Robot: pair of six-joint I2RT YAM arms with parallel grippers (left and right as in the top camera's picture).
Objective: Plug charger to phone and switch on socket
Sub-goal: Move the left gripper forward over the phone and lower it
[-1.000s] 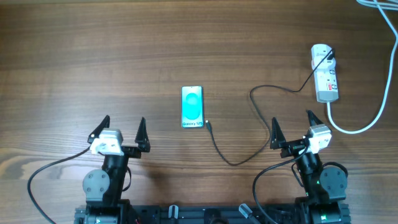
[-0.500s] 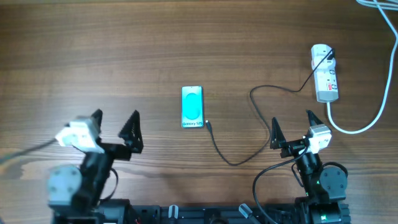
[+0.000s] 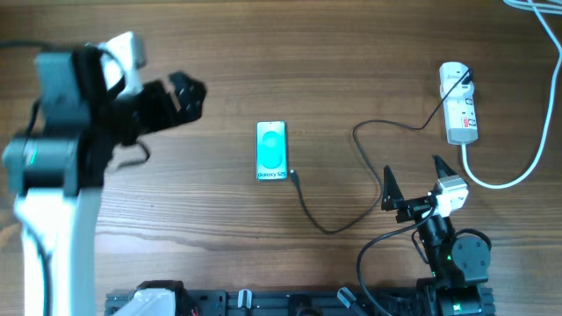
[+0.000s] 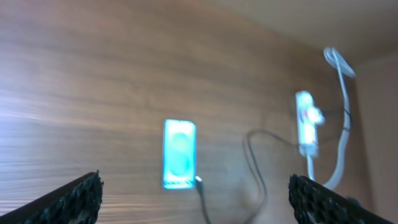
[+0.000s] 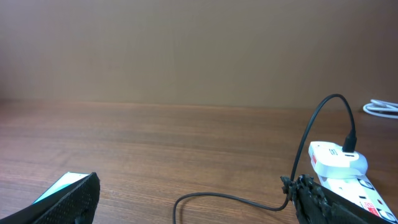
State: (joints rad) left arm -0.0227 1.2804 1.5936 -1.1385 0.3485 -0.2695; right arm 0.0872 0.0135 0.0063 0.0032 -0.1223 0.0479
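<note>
Left arm (image 3: 61,149) has swung up from its low rest of a second ago. It is now raised over the left half of the surface (image 3: 263,53) and is blurred in the overhead view. Right arm (image 3: 452,250) unchanged at the near edge.

Left fingers (image 3: 186,91): spread wide, nothing between them, touching nothing. They point toward the phone from well apart.

Phone (image 3: 271,151): flat on the surface, centre, screen lit cyan. Dark writing (image 3: 271,175) at the near end reads "Galaxy S25" overhead; it is blurred in the left wrist view.

Charger (image 3: 327,226): thin black cable. Small plug tip (image 3: 295,176) lies just beside the phone's near right corner; cannot tell whether it touches. The cable loops toward the robot, back up, then across to the right. Its black plug (image 3: 466,81) sits in the socket.

Right fingers (image 3: 387,187): spread wide, empty, low at near right. The cable passes close by one finger overhead; contact not clear.

Socket (image 3: 458,110): white strip, far right, lying flat. Small red marks (image 3: 470,103) on its face, too small to read. Thick white lead (image 3: 514,178) curves off its near end and up the right edge.
</note>
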